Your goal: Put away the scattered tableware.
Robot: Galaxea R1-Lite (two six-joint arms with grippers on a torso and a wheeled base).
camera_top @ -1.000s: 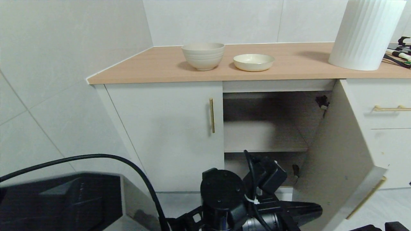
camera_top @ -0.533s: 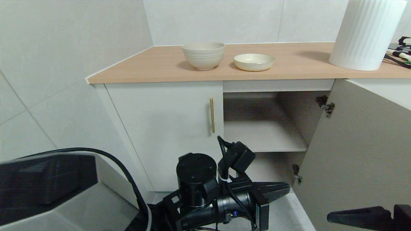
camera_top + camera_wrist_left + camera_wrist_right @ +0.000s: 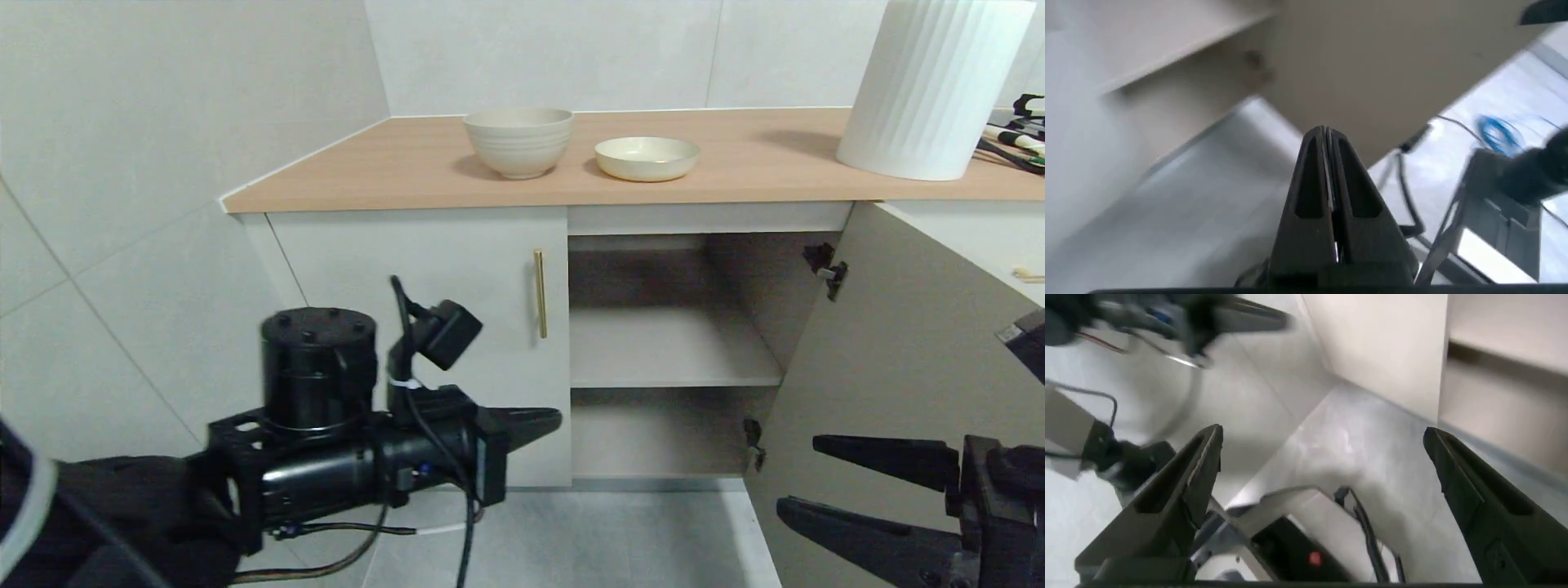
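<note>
A ribbed beige bowl [image 3: 518, 140] and a shallow cream dish [image 3: 647, 158] sit side by side on the wooden countertop [image 3: 392, 175]. Below them the right cabinet door [image 3: 890, 359] is swung wide open, showing a bare shelf [image 3: 665, 351]. My left gripper [image 3: 545, 420] is shut and held low in front of the closed left door [image 3: 424, 327], its fingertips pointing toward the opening; the left wrist view shows its tips [image 3: 1324, 135] pressed together. My right gripper [image 3: 804, 474] is open, low at the right by the open door, and its fingers [image 3: 1184, 478] stand wide apart.
A tall white ribbed container [image 3: 931, 86] stands on the counter's right end, with utensils [image 3: 1012, 143] beside it. A brass handle [image 3: 539, 294] runs down the closed door. Tiled walls close the left side. Grey floor [image 3: 571, 539] lies in front of the cabinet.
The right cabinet door has swung wide open. My left arm has moved left and upward away from the opening. My right gripper has come into view at the lower right.
</note>
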